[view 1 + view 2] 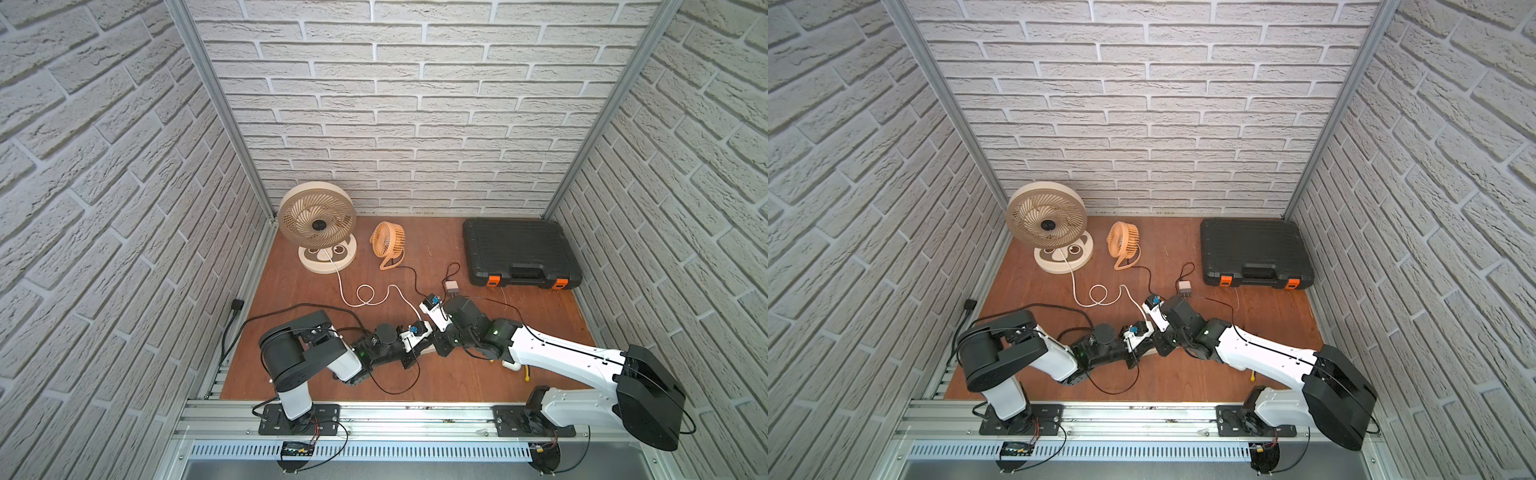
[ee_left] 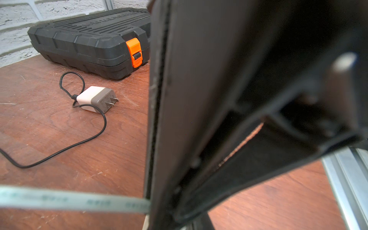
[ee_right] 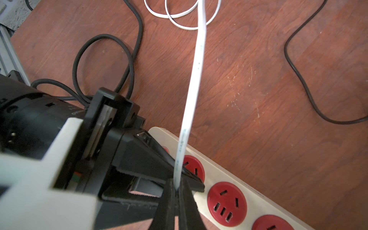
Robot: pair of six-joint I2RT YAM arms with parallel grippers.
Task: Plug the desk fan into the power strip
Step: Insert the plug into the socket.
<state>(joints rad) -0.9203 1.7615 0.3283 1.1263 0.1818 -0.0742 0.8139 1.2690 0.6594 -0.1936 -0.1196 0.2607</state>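
The cream desk fan (image 1: 318, 226) stands at the back left, and its flat white cord (image 3: 197, 69) runs forward to both grippers. The cream power strip (image 3: 247, 191) with red sockets (image 3: 227, 204) lies under them and is almost hidden in both top views. My right gripper (image 3: 177, 189) is shut on the white cord just above the strip. The left gripper (image 1: 417, 353) lies across the strip. Its fingers (image 3: 143, 155) are closed on a grey piece where the cord ends, apparently the fan's plug. In the left wrist view a right finger (image 2: 199, 99) blocks most of the picture.
A small orange fan (image 1: 388, 241) stands beside the desk fan, and its thin black cord leads to a white adapter (image 2: 95, 98) lying on the table. A black tool case (image 1: 519, 253) sits at the back right. The strip's thick black cord (image 3: 103, 59) loops beside the left arm.
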